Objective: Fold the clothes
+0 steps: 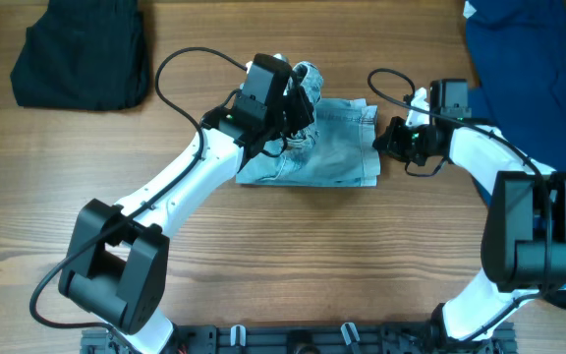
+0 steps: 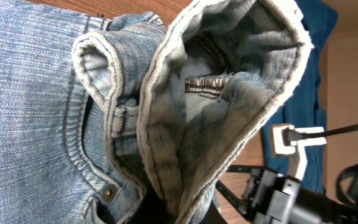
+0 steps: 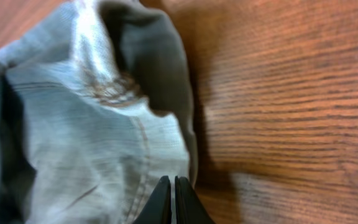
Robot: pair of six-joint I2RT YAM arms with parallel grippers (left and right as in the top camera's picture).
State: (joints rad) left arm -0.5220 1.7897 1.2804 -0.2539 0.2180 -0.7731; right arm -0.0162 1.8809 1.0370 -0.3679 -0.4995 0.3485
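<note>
Overhead: left gripper (image 1: 301,96) held the shorts' (image 1: 337,147) raised end clamped. Right gripper's (image 1: 389,138) jaws were together, hem just ahead. Best to lay the fold down squarely.

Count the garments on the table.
3. The denim shorts lie in the middle, the black garment at the far left corner, the navy garment on the far right, partly out of frame.

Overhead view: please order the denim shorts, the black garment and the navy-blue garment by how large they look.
1. The navy-blue garment: largest, though cut by the frame edge.
2. The black garment and the denim shorts look about alike; the left arm covers part of the shorts, so unranked.
</note>
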